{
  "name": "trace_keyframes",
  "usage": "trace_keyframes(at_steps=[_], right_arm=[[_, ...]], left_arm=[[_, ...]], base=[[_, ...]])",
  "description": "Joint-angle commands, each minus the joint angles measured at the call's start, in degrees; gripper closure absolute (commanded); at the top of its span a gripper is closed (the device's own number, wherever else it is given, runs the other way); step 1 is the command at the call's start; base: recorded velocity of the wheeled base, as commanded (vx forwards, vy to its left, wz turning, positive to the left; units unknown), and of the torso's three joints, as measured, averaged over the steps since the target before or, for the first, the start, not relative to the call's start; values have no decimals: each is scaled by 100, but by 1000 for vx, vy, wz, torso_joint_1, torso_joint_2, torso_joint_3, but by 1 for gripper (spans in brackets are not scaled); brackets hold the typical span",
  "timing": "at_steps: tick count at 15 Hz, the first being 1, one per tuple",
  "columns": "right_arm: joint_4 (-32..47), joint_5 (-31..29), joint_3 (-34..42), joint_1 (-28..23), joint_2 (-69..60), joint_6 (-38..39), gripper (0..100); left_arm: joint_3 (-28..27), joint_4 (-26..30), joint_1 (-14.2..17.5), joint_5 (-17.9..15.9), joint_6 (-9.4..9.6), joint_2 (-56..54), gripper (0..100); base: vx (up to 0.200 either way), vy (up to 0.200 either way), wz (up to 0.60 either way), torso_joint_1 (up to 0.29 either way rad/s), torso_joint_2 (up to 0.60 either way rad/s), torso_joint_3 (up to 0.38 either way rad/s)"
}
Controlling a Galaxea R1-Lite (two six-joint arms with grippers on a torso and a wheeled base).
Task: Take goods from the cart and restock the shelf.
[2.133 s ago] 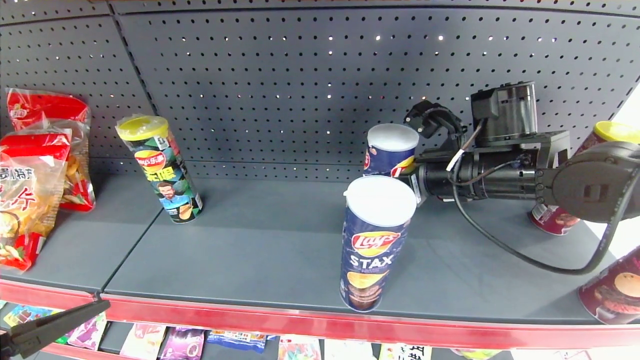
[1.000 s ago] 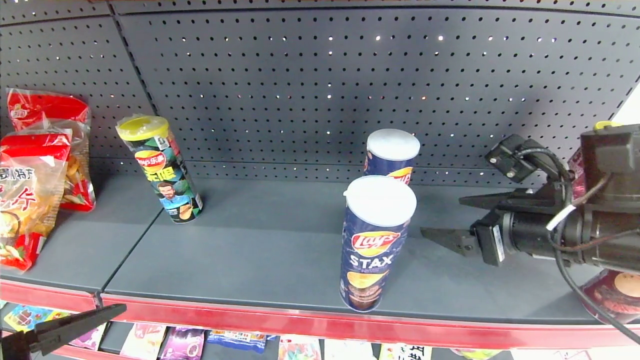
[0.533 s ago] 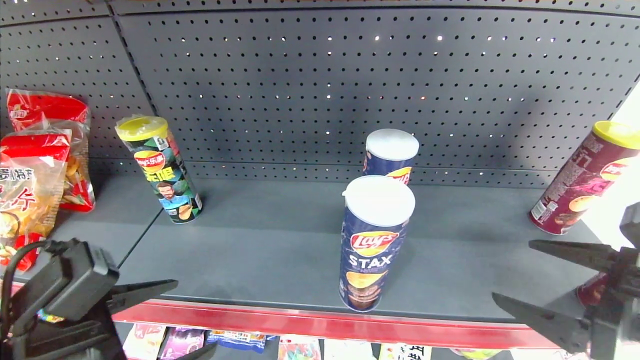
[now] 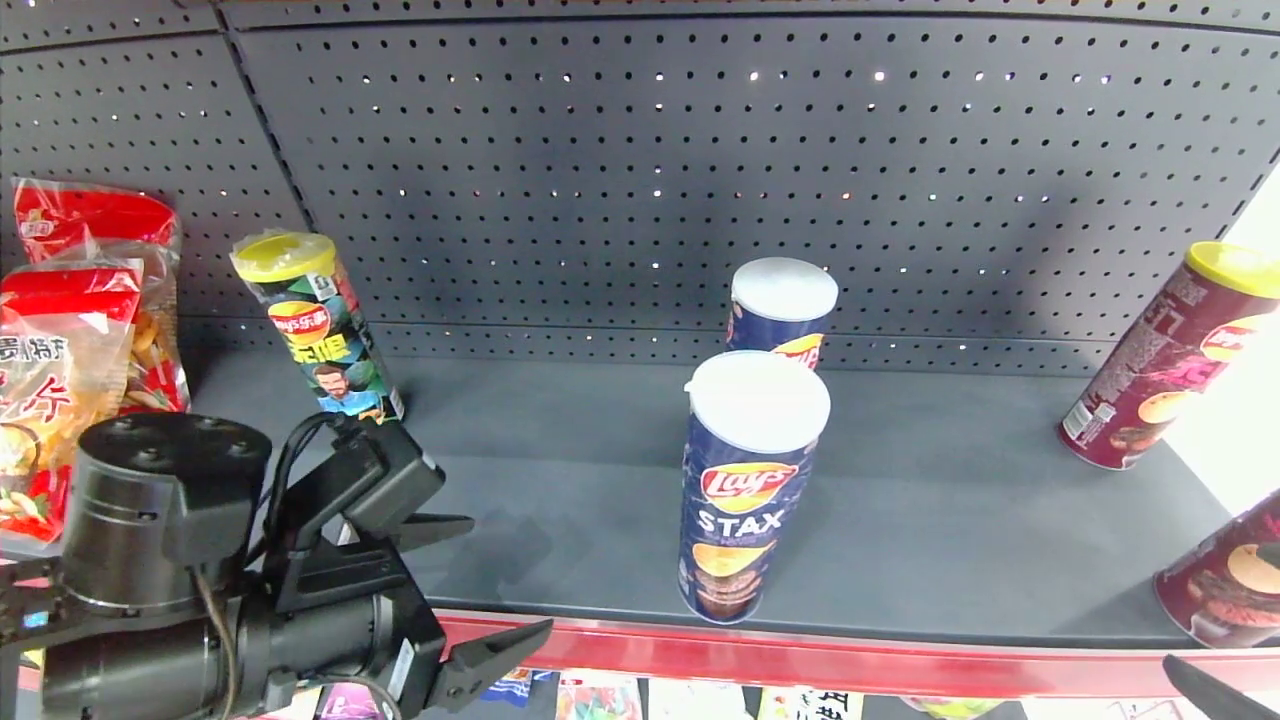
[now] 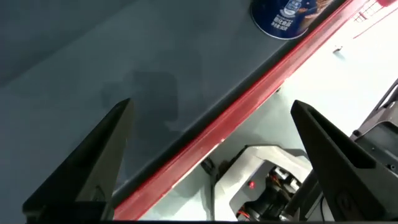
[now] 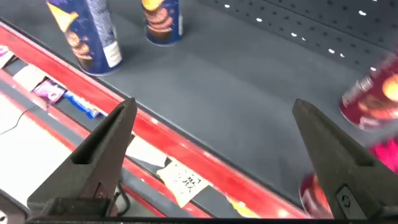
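Two blue chip cans with white lids stand upright mid-shelf, the front can (image 4: 750, 485) near the red edge and the back can (image 4: 783, 305) by the pegboard. My left gripper (image 4: 510, 572) is open and empty at the shelf's front edge, left of the front can. In its own view the left gripper (image 5: 211, 155) straddles the red edge, with the front can's base (image 5: 286, 15) farther off. My right gripper (image 6: 211, 155) is open and empty off the front edge, facing both blue cans (image 6: 87, 31). One of its fingertips (image 4: 1200, 690) shows at the bottom right.
A green can with a yellow lid (image 4: 320, 335) stands at the back left, beside snack bags (image 4: 70, 350). Two maroon cans (image 4: 1160, 360) (image 4: 1225, 580) stand on the right. The grey shelf (image 4: 560, 480) is bare between the cans. Packets (image 4: 590, 695) hang below the red edge.
The right gripper let go of the back blue can and drew back down and right off the shelf. The left arm came down into view at the lower left.
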Motion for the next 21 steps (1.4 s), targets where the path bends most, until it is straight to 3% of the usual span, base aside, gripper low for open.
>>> trace_keyframes(at_steps=[1, 11, 21], right_arm=[[34, 4, 146, -189, -446, 60, 0], [227, -5, 137, -356, -578, 289, 0], [227, -5, 146, -365, -587, 298, 0]], left_arm=[[-186, 4, -75, -6, -1, 396, 0], [-793, -5, -199, 12, 8, 1099, 0], [-1663, -5, -541, 38, -1, 1925, 0]], base=[[0, 0, 0, 0, 0, 0], [0, 0, 0, 0, 0, 0], [0, 0, 0, 0, 0, 0]])
